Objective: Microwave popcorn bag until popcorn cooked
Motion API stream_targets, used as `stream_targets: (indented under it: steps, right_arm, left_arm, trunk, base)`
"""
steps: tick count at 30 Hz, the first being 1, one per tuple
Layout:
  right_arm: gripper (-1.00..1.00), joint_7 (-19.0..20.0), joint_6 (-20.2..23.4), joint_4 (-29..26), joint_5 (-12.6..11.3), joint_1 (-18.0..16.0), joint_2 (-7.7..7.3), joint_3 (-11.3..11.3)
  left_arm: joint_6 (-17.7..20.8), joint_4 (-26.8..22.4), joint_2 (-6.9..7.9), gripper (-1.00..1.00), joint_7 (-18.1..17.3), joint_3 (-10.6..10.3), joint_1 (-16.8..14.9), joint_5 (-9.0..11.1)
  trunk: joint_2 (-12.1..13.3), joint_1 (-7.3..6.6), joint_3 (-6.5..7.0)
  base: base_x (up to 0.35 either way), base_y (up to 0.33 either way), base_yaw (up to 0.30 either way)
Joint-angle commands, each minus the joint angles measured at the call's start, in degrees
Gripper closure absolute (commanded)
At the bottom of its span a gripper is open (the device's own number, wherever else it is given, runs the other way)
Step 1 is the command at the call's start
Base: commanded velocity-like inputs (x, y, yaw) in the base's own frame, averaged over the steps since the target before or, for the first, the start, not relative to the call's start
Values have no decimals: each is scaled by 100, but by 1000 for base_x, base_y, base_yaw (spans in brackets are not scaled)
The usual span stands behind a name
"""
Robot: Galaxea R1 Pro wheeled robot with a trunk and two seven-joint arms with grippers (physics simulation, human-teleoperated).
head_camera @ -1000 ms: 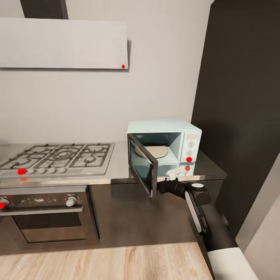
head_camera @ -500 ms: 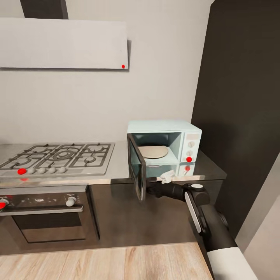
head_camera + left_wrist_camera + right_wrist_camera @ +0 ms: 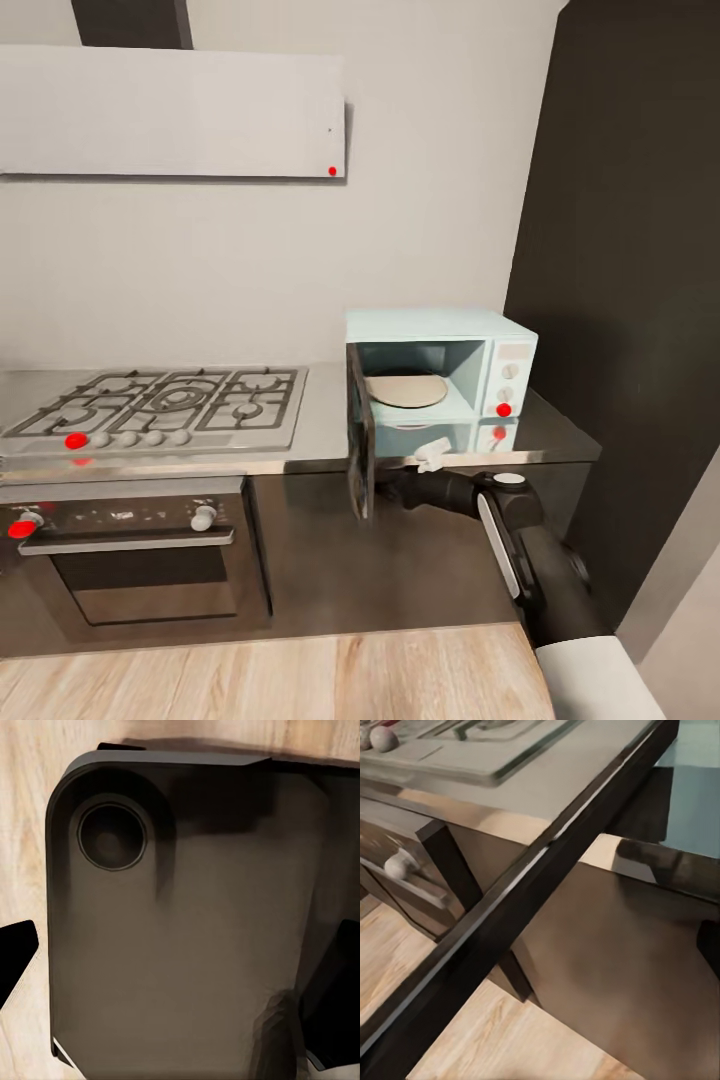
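Right pincer (image 3: 392, 487) sits behind the microwave (image 3: 440, 375) door (image 3: 360, 445), its opening apparently hidden.

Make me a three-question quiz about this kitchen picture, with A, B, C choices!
1. Where does the microwave stand?
A. on the countertop, right of the stove
B. on the floor
C. on top of the stove

2. What colour is the microwave's body?
A. bright red
B. pale mint-blue
C. yellow

3. How is the microwave door right now?
A. shut tight
B. taken off
C. swung wide open

Answers:
1. A, since the head view shows it on the grey slab, to the right of the burners.
2. B, since its top and sides are a light blue-green.
3. C, since the door sticks out toward the camera and the round plate inside shows.
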Motion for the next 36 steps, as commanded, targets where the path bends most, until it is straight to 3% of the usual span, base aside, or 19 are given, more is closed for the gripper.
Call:
stream_targets:
  steps: [1, 29, 30, 33, 36]
  right_arm:
    - [-100, 48, 15, -6, 49, -5, 1, -10]
    - [-100, 0, -50, -14, 121, -5, -53, -72]
    - [-100, 0, -50, -14, 124, -5, -66, -112]
    - [-100, 9, -52, -6, 119, -5, -138, -510]
    - [-100, 8, -54, -2, 137, -5, -169, -652]
  left_arm:
    - [-7, -5, 0, -100, -16, 9, 1, 43]
    - [-7, -5, 0, -100, -15, 9, 2, 43]
    - [-7, -5, 0, -100, -15, 9, 2, 43]
    - [-7, -5, 0, -100, -16, 9, 1, 43]
    - [-7, -5, 0, -100, -16, 9, 1, 43]
  trunk:
    - [-3, 0, -5]
    - [-3, 0, -5]
    - [-3, 0, -5]
    - [-3, 0, -5]
    - [-3, 0, -5]
  base:
    - [0, 156, 0]
    - [0, 59, 0]
    - [0, 0, 0]
    - [0, 0, 0]
    - [0, 0, 0]
